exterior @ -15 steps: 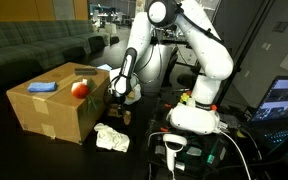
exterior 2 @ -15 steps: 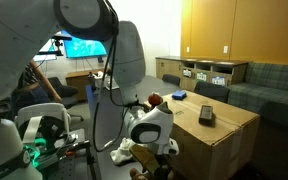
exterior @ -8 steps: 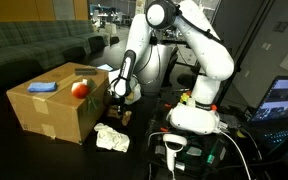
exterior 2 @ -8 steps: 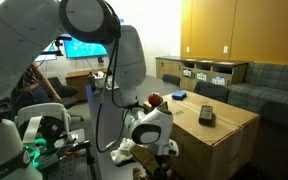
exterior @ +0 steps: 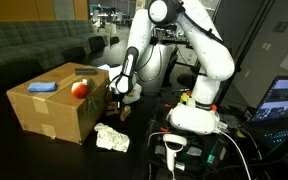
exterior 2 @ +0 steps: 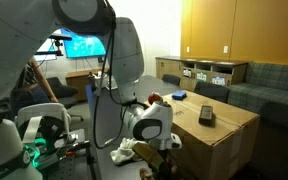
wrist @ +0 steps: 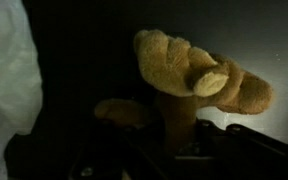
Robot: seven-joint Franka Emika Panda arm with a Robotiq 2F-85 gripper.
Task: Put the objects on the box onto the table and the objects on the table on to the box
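Note:
A cardboard box carries a blue object and a red apple; a black object also lies on its top. My gripper hangs low beside the box's end, just above the dark table. In the wrist view it is shut on the lower limb of a tan plush toy, whose body fills the view above the jaws. A crumpled white cloth lies on the table close to the gripper.
The robot's white base stands behind, with cables and a lit device near it. A screen glows at the edge. Sofas line the back.
The jaws have closed on the plush toy's limb. The arm has barely moved.

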